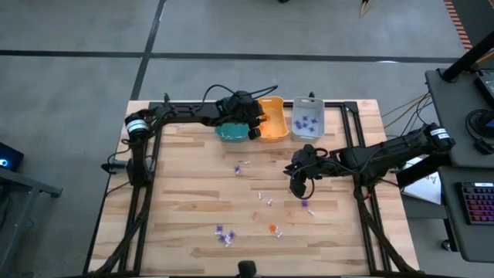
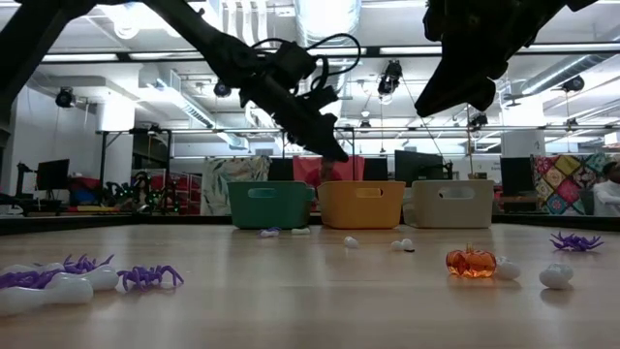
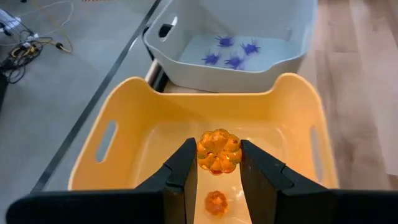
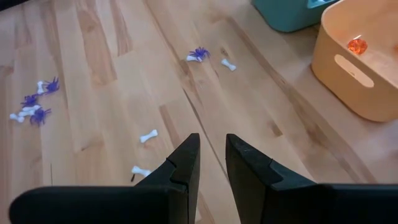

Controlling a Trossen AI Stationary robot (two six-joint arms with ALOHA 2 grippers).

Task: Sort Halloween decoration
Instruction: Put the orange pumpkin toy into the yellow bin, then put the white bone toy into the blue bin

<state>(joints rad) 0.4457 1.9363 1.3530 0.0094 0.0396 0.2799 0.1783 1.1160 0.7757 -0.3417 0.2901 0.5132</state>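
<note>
A: High view, bins? 
B: Grey bin (image 1: 307,123) holds purple spiders (image 1: 308,122).

A: Left wrist view? 
B: Left gripper (image 3: 219,163) pinches orange pumpkin (image 3: 219,151) over orange bin (image 3: 124,118), another pumpkin (image 3: 216,201) inside.

A: Right wrist view? 
B: Right gripper (image 4: 211,153) nearly closed, empty; white bones (image 4: 148,136) at 10 o'clock.

Open wood mid-table, bins lining the far edge.
You are finding room between scattered trinkets (image 1: 268,200); three bins (image 1: 272,118) are blocking the far side.
</note>
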